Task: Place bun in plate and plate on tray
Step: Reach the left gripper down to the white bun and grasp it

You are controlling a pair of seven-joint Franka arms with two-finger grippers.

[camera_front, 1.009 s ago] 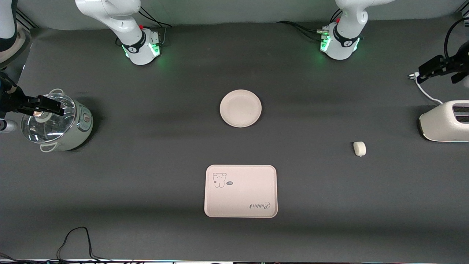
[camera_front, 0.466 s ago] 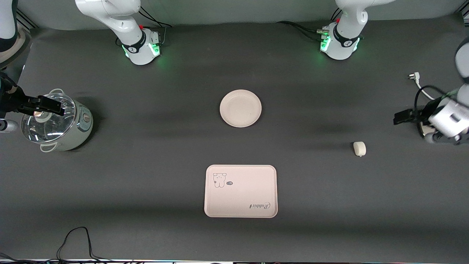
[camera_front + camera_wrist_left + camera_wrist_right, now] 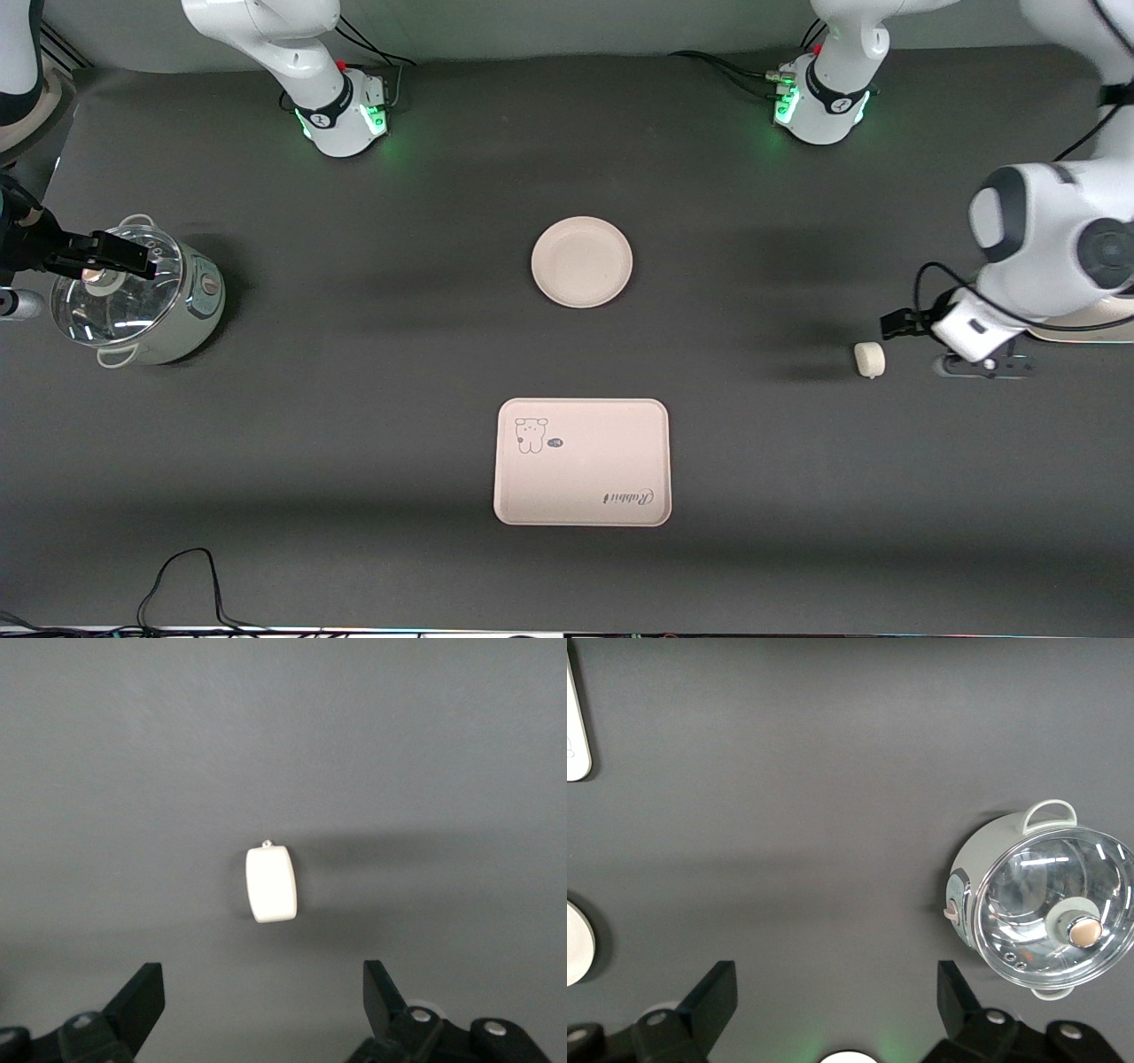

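The small off-white bun [image 3: 869, 359] lies on the dark table toward the left arm's end; it also shows in the left wrist view [image 3: 270, 884]. My left gripper [image 3: 974, 363] hovers beside the bun, open and empty [image 3: 263, 992], with the bun ahead of its fingers. The round cream plate [image 3: 582, 261] sits empty at mid-table. The cream-pink "Rabbit" tray [image 3: 582, 462] lies empty, nearer to the front camera than the plate. My right gripper [image 3: 97, 252] waits over the pot, open and empty [image 3: 837, 992].
A pale green cooking pot with a glass lid [image 3: 133, 297] stands at the right arm's end; it also shows in the right wrist view [image 3: 1041, 899]. A white toaster [image 3: 1085, 326] is mostly hidden under the left arm. A black cable [image 3: 177, 576] loops at the front edge.
The left arm has swung from over the toaster's end down toward the bun and now covers the toaster. The right arm, bun, plate and tray have not moved.
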